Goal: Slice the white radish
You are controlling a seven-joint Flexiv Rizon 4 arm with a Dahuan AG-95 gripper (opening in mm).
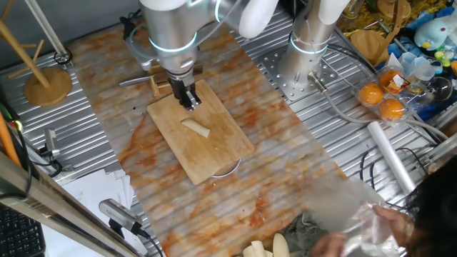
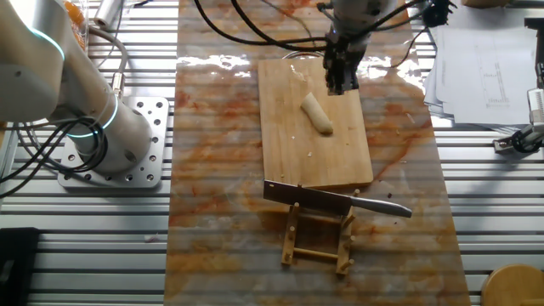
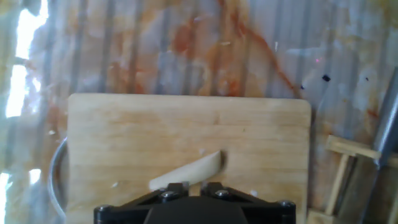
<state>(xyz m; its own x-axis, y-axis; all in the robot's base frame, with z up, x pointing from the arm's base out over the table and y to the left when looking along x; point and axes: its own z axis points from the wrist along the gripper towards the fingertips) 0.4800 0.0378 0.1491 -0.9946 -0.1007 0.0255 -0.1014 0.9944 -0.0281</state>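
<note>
- The white radish (image 1: 196, 128) is one pale cream stick lying flat on the wooden cutting board (image 1: 218, 153), a little above the middle of the frame in one fixed view. It looks whole, with no cut pieces beside it.
- In the other fixed view the white radish (image 2: 318, 113) sits near the middle of the cutting board (image 2: 310, 157), slanting from upper left to lower right.
- In the hand view the white radish (image 3: 186, 173) runs from the bottom centre up toward the right, its lower end in sight just left of the black gripper fingers.
- The gripper (image 1: 191, 101) hangs just above the board's upper end, near the radish's upper end and apart from it. Its fingers point down, close together, with nothing between them.
- In the other fixed view the gripper (image 2: 340, 83) hovers at the board's upper right, just above and right of the stick.
- A knife (image 2: 340, 200) rests across a small wooden rack (image 2: 319, 242) just below the board in that view, blade to the left.
- The board lies on an orange-streaked plastic sheet (image 2: 217, 170) that covers the ribbed metal table (image 1: 93, 157).
- Lumpier cream-yellow pieces (image 1: 268, 248) lie at the bottom edge of one fixed view, well apart from the board.
</note>
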